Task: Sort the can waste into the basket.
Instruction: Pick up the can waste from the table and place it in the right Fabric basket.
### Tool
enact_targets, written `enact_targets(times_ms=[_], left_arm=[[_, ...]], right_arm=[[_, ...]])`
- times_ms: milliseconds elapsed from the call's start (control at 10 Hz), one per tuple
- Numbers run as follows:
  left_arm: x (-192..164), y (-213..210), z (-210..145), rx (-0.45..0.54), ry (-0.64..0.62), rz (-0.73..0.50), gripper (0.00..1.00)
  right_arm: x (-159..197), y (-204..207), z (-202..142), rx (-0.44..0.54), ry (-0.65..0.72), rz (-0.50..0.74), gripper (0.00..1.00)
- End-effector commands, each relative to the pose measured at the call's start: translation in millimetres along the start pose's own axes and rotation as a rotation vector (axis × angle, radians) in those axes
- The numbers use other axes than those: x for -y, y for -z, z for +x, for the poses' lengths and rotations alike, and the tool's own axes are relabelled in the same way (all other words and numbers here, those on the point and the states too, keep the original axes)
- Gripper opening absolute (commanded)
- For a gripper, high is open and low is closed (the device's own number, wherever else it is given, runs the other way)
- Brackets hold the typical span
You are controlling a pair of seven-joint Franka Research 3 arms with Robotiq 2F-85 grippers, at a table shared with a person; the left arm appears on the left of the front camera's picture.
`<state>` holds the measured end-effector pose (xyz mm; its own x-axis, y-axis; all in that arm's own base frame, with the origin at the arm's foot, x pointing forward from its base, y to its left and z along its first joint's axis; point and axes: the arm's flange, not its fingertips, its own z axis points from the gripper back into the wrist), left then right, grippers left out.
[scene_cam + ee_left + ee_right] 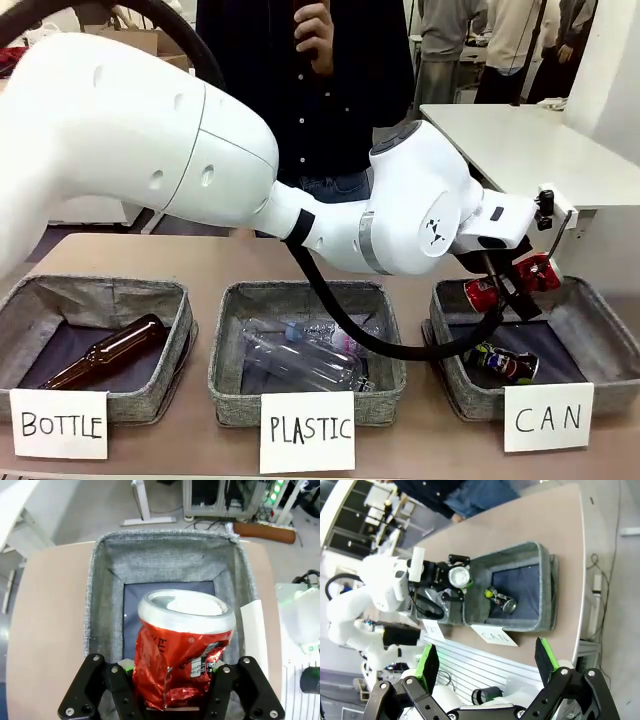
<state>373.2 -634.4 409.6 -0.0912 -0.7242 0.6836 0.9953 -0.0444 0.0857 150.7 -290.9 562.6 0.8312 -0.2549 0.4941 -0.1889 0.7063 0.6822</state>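
Observation:
My left gripper (512, 282) hangs over the grey basket (605, 318) behind the "CAN" card (548, 417), shut on the red crushed can (482, 293). The left wrist view shows that red can (182, 650) clamped between the black fingers (122, 687), open top outward, directly above the basket (165, 540) and its dark lining. A dark crushed can (505, 362) lies on the basket floor. My right gripper (487, 660) is open and high above the table, nothing between its green pads. Below it are the basket (547, 580), the dark can (500, 599) and the left gripper (458, 576).
A basket carded "BOTTLE" (110, 290) holds a brown glass bottle (105, 355). The middle basket carded "PLASTIC" (305, 292) holds clear plastic bottles (300, 358). A person (310, 60) stands at the far side. A white table (520, 140) is at the back right.

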Motion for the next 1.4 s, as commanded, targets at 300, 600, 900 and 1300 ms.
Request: enact_targets(times_ms=[300,600,900,1300], left_arm=[[1,4,2,0.007,-0.033,-0.059,1.0],[2,1,1,0.009,-0.033,-0.045,1.0],[1,-2,0,0.001,-0.036,-0.035,1.0],[-2,-11,1,0.017,-0.049,-0.032,1.0]], right_arm=[[-1,1,1,0.0,0.004,-0.007,1.0],[-1,1,1,0.0,0.004,-0.007,1.0],[-1,1,1,0.0,0.004,-0.007,1.0],[-1,1,1,0.0,0.004,-0.007,1.0]])
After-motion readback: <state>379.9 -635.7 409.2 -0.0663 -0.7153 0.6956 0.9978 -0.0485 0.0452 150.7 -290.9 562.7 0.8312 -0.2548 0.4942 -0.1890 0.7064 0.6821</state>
